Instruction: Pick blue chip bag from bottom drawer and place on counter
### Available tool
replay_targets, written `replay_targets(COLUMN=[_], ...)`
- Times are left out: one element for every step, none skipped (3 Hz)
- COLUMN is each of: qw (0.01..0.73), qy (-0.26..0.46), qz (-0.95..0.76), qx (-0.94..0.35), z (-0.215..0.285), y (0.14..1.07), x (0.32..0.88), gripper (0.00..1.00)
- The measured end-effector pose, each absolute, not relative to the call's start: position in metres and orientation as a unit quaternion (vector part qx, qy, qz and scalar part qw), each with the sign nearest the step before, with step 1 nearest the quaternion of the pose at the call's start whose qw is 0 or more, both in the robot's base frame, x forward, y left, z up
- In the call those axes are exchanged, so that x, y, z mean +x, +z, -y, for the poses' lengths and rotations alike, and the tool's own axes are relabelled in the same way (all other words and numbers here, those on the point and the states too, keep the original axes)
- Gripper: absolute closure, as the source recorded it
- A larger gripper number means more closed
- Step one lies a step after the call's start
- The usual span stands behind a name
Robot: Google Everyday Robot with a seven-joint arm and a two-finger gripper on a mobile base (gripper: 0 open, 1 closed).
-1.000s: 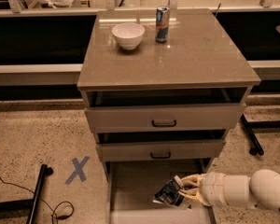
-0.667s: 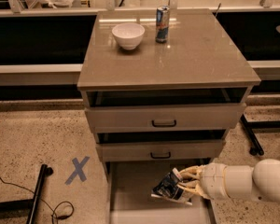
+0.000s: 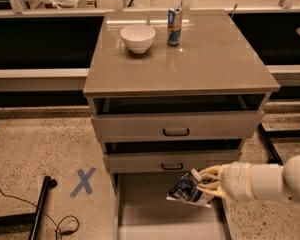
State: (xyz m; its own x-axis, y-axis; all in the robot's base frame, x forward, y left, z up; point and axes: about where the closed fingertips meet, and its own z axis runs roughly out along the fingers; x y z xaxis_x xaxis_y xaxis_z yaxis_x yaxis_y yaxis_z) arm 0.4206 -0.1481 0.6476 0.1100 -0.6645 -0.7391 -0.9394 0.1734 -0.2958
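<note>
The blue chip bag (image 3: 188,190) is a crinkled dark-blue foil bag with white and silver markings. My gripper (image 3: 206,182) comes in from the right on a white arm and is shut on the bag's right end, holding it above the bottom drawer (image 3: 140,204), just below the middle drawer front. The bottom drawer is pulled out toward me, a flat grey-beige tray. The counter (image 3: 210,59) is the glossy grey-brown top of the cabinet.
A white bowl (image 3: 138,37) and a slim blue-silver can (image 3: 174,26) stand at the back of the counter. Two upper drawers with black handles (image 3: 176,132) sit slightly open. A blue X (image 3: 83,182) and a black bar with cable (image 3: 40,209) lie on the floor at left.
My gripper has lifted the blue chip bag slightly higher and a little to the right over the bottom drawer. The bag stays in its grip.
</note>
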Motion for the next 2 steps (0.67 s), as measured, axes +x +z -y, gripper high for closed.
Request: replay_targets(qw=[0.421, 0.417], qy=[0.142, 0.112], qz=[-0.629, -0.614], qx=[-0.637, -0.661], z=[0.165, 0.178], y=[0.697, 0.751], x=[0.435, 0.452], gripper=[1.0, 1.0])
